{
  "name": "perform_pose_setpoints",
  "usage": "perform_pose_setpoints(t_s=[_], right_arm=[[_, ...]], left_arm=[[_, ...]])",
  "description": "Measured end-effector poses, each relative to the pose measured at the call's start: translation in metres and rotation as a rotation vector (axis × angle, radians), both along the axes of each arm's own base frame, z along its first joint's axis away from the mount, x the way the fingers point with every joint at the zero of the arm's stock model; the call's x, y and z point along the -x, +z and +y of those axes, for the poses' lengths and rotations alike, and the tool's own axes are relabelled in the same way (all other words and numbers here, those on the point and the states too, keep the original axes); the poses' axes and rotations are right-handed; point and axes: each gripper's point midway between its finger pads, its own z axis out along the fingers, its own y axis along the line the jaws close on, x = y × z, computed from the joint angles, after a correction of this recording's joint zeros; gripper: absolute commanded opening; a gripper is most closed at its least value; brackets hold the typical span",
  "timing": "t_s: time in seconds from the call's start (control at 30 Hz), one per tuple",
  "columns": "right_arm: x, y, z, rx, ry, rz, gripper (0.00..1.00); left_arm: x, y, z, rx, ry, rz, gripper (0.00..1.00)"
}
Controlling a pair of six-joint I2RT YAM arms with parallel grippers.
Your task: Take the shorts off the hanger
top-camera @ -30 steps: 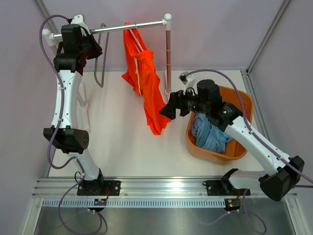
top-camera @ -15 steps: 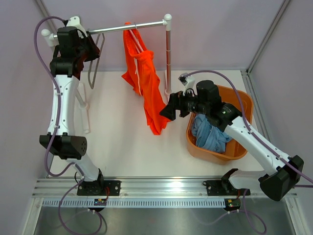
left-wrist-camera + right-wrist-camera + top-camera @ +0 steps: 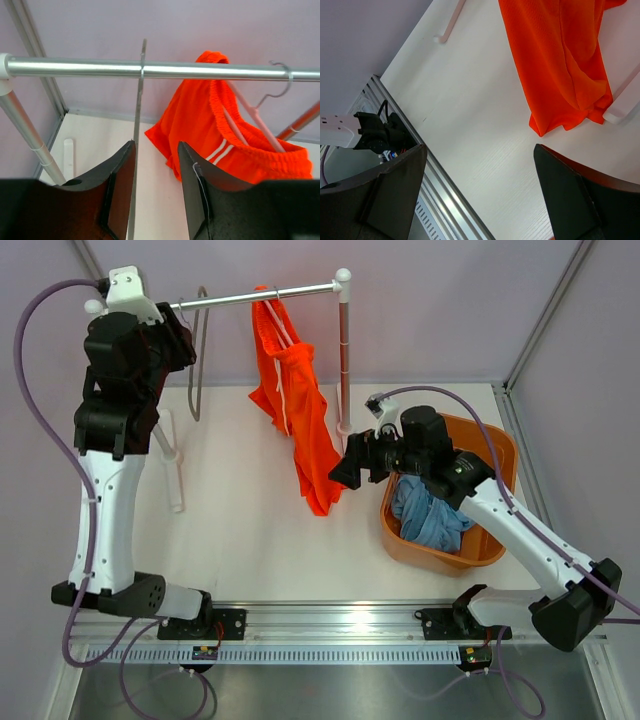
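Bright orange shorts [image 3: 295, 410] with white cords hang from the metal rail [image 3: 250, 295] on a pale pink hanger [image 3: 255, 112]. The left wrist view shows them [image 3: 200, 125] to the right, beyond the fingers. Light blue shorts [image 3: 430, 515] lie crumpled in the orange basket [image 3: 500, 455]. My left gripper [image 3: 188, 340] [image 3: 156, 145] is up at the rail's left end with a clear gap between its jaws. A bare grey hanger [image 3: 200, 350] [image 3: 137, 125] hangs there, just past the left finger. My right gripper [image 3: 343, 465] [image 3: 479, 147] stands wide open and holds nothing, beside the orange shorts' lower hem [image 3: 560, 75].
The rack's white right post [image 3: 345, 350] stands between the orange shorts and the basket, its left post [image 3: 25, 135] by my left arm. A white rack foot [image 3: 175, 475] lies on the table. Lilac walls close in at the back and sides.
My left jaws have opened and let go of the grey hanger, which now hangs straight on the rail. The left arm has lifted and drawn back to the left. The right arm has hardly moved.
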Motion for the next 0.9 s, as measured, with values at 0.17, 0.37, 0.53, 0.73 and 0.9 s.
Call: perform_pose_setpoints(t_s=[0.17, 0.37, 0.53, 0.73, 0.9], right_arm=[[0.003, -0.002, -0.003, 0.005, -0.006, 0.002, 0.96], [0.008, -0.011, -0.008, 0.018, -0.015, 0.018, 0.96], [0.014, -0.016, -0.015, 0.030, -0.028, 0.025, 0.96], [0.020, -0.018, -0.021, 0.035, -0.031, 0.028, 0.96], [0.024, -0.023, -0.026, 0.050, -0.043, 0.038, 0.96]], left_arm=[[0.030, 0.025, -0.033, 0.008, -0.062, -0.090, 0.43], [0.029, 0.033, -0.089, 0.046, -0.163, -0.138, 0.43], [-0.012, 0.002, -0.129, 0.057, -0.157, -0.088, 0.45], [-0.063, -0.048, -0.158, 0.036, -0.083, -0.010, 0.47], [-0.094, -0.061, -0.169, 0.029, -0.039, -0.003, 0.50]])
